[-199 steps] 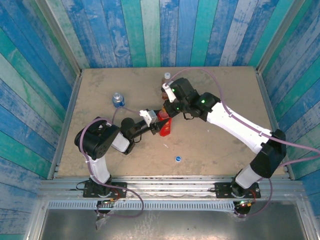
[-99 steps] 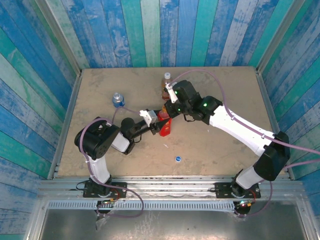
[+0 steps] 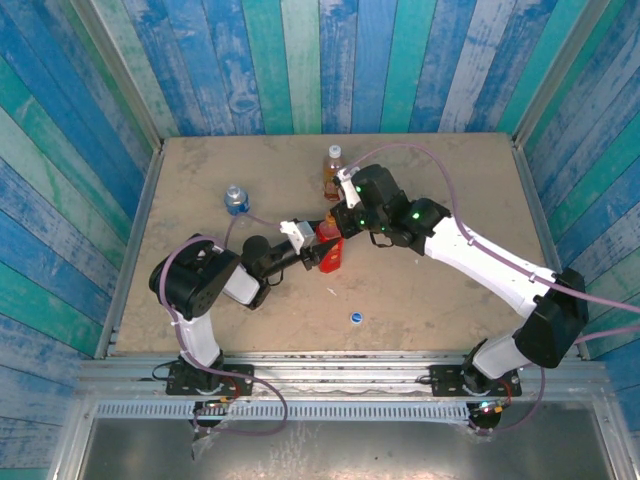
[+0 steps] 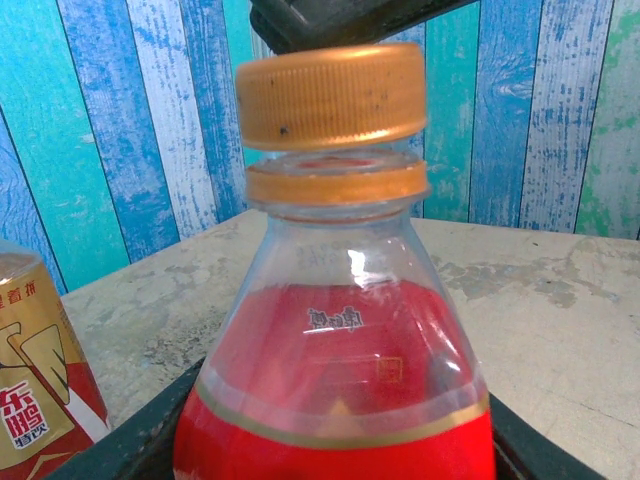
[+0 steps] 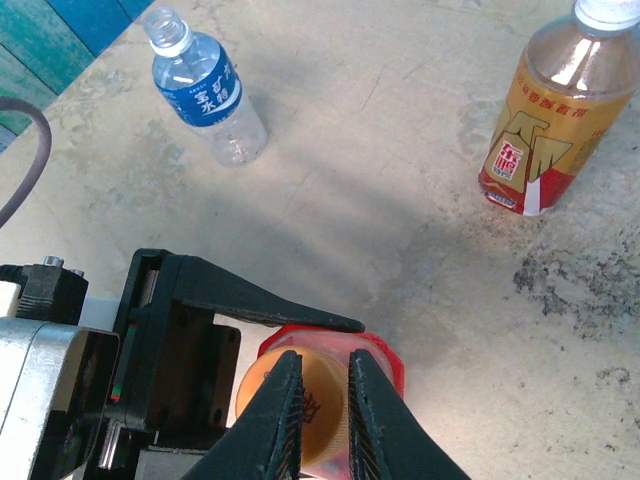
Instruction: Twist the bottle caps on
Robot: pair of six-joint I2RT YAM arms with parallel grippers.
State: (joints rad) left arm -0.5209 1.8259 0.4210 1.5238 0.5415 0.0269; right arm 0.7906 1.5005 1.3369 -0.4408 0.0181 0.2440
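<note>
My left gripper is shut on the body of the red bottle, holding it upright above the table. The orange cap sits on the bottle's neck, a little above the neck ring. My right gripper is shut, its narrow tips lying across the top of the orange cap, whose ribbed sides are bare. The tea bottle stands behind with a white cap on it. The clear bottle stands at the left with an open mouth. A blue cap lies on the table.
Blue and green plank walls close in the beige table on three sides. The tea bottle stands behind the red bottle. Bare tabletop lies to the right of both arms.
My right wrist has swung a little to the right above the red bottle, uncovering more of the tea bottle. The left arm and the red bottle have stayed put.
</note>
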